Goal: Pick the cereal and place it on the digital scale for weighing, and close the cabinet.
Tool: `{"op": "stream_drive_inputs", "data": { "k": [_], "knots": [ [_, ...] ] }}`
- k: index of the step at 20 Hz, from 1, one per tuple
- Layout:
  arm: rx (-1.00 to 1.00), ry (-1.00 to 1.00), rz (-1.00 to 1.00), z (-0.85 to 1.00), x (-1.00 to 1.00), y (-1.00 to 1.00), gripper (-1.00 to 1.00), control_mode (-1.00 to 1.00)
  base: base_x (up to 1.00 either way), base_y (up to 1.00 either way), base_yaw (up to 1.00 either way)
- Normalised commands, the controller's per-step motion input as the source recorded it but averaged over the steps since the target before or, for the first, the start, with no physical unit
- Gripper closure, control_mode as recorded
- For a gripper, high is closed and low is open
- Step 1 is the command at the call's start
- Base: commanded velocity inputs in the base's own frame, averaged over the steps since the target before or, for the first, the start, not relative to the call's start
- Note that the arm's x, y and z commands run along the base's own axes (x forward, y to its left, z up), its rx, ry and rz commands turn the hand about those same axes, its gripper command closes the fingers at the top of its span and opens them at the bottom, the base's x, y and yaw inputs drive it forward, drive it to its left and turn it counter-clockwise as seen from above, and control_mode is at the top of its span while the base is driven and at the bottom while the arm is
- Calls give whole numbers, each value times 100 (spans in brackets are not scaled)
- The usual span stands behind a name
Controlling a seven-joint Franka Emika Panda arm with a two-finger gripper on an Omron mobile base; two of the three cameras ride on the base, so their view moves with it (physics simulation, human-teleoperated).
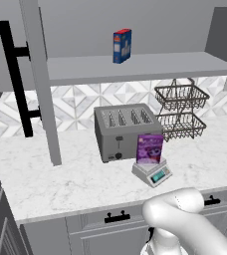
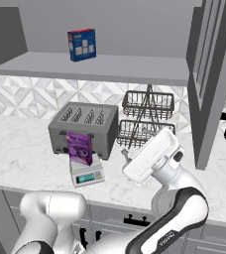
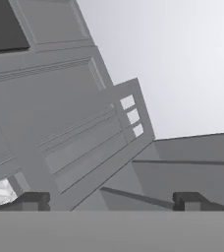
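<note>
The white arm (image 2: 169, 198) rose from the lower left of the right base view, bent at a dark-jointed elbow near the lower right, and folded back up toward the middle of the frame, its blocky wrist tilted upward to the right. In the left base view a rounded white link (image 1: 185, 219) sat at the lower right. In the hand view the end effector (image 3: 111, 201) pointed upward, its dark fingertips (image 3: 33, 201) spread wide apart with nothing between them.

The cereal (image 1: 150, 148), a thin purple box with a lighter printed front, stands upright on the digital scale (image 1: 153, 172), a low white-grey platform with a teal display, near the bench's front edge. The cabinet (image 1: 40, 79) is grey, its panelled doors swung open, with long black bar handles.
</note>
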Motion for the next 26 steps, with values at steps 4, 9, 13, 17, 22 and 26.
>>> {"op": "stream_drive_inputs", "data": {
  "k": [4,9,13,17,22,26],
  "knots": [
    [0,-12,0,3,-4,-2,-100,-100,0,0,0],
    [4,-8,-2,0,-17,-40,-100,-100,0,0,0],
    [6,-6,-4,3,-31,-52,-100,-100,0,0,0],
    [7,0,-4,25,-24,-53,-100,-100,0,0,0],
    [2,0,-2,-1,-41,-55,-100,-100,0,0,0],
    [0,0,0,-16,-15,-32,-100,-100,0,0,0]
  ]
}}
